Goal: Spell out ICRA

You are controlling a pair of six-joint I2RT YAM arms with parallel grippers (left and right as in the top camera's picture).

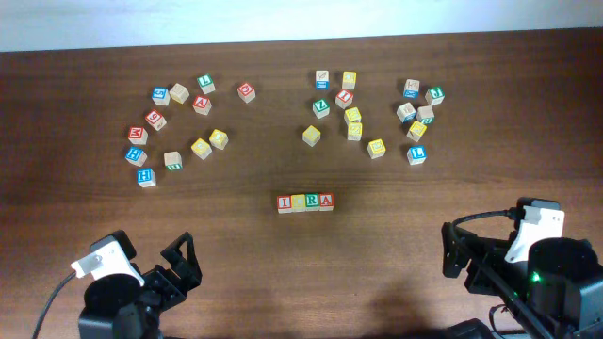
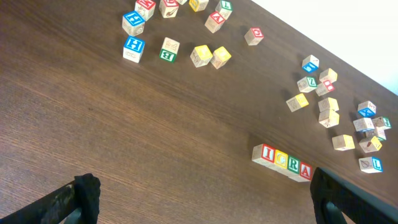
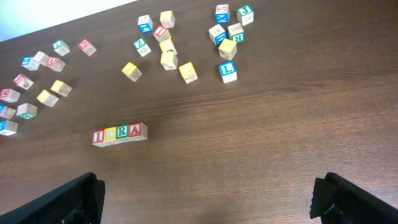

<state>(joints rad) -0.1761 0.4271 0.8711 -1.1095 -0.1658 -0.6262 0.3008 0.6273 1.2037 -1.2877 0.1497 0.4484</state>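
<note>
ICRA row (image 1: 305, 201) reads complete. Judged light, rigid; grip opposite flat sides. Left tool (image 2: 205, 193), right tool (image 3: 208, 190) spread wide, empty.

A dark brown wooden table (image 1: 283, 254) with fine grain fills nearly every view. Beyond the table's far edge runs a plain white surface (image 1: 283, 14). Soft, even light falls across the tabletop.
</note>
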